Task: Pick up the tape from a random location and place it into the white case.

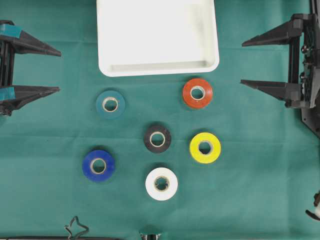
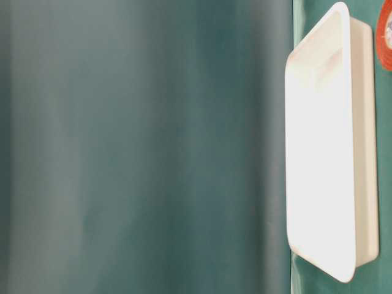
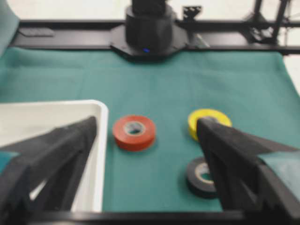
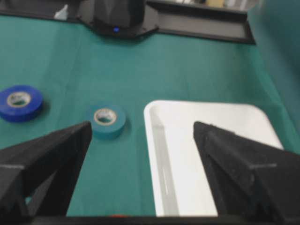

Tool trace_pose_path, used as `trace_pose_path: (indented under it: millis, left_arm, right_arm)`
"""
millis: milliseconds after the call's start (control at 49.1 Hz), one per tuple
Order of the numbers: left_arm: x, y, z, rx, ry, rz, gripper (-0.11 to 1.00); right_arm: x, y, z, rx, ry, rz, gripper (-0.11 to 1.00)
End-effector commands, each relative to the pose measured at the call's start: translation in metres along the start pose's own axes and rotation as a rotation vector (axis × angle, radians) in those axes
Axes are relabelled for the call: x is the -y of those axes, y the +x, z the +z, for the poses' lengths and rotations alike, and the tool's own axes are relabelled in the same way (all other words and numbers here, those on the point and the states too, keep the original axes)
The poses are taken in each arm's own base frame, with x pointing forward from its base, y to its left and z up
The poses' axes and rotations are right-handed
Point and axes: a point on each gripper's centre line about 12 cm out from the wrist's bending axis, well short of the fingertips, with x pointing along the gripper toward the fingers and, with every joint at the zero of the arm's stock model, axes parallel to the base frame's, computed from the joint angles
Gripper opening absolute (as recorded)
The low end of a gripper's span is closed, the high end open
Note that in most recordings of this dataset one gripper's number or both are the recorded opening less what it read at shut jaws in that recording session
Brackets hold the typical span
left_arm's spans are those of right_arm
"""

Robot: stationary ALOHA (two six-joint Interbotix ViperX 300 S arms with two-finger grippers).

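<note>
Overhead view is showing both arms parked at the side edges, and both sets of fingers are standing wide apart with nothing between them: the left gripper [image 1: 50,70] at the left edge, the right gripper [image 1: 250,62] at the right edge. The white case [image 1: 105,50] is sitting at the top centre on the green counter [image 1: 260,190], holding no tape. Six rolls are lying flat below it, holes facing up, all apart from one another: the orange tape [image 1: 197,93] just below the case's lower right corner, the teal tape [image 1: 110,104] below its lower left, the black tape [image 1: 157,138] in the middle, the yellow tape [image 1: 205,147] to its right, the blue tape [image 1: 98,165] lower left, the white tape [image 1: 161,183] lowest. Which roll is meant, I cannot tell. Orange is looking nearest both the case and the right gripper; teal is lying nearest the left one. Being round, no roll is favouring any approach angle.
</note>
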Motion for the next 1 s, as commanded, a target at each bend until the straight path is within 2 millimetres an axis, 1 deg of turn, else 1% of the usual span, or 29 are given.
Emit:
trace_pose_path:
  millis: [0,244,346,550,631,835,978]
  left_arm:
    - [-0.001,0.002,0.011,0.029,-0.003,0.002,0.99]
    - [0.002,0.003,0.013,0.034,-0.009,-0.009,0.99]
    - [0.01,0.003,0.013,0.034,-0.006,-0.045,0.99]
    - [0.031,0.001,0.014,0.033,-0.002,-0.146,0.99]
    - [0.036,0.0,0.014,0.032,-0.003,-0.17,0.99]
    - [0.037,0.002,0.014,0.03,-0.003,-0.172,0.99]
    - [0.039,0.011,0.016,0.021,0.0,-0.172,0.99]
  right_arm:
    - [0.0,0.001,0.01,0.032,0.003,0.0,0.92]
    - [0.0,0.001,0.011,0.035,0.003,0.0,0.92]
    - [0.0,0.001,0.011,0.035,0.003,0.0,0.92]
    - [0.0,0.001,0.011,0.035,0.003,0.0,0.92]
    - [0.0,0.001,0.011,0.035,0.003,0.0,0.92]
    - [0.0,0.001,0.009,0.028,0.003,0.0,0.92]
    - [0.0,0.001,0.01,0.031,0.003,0.0,0.91]
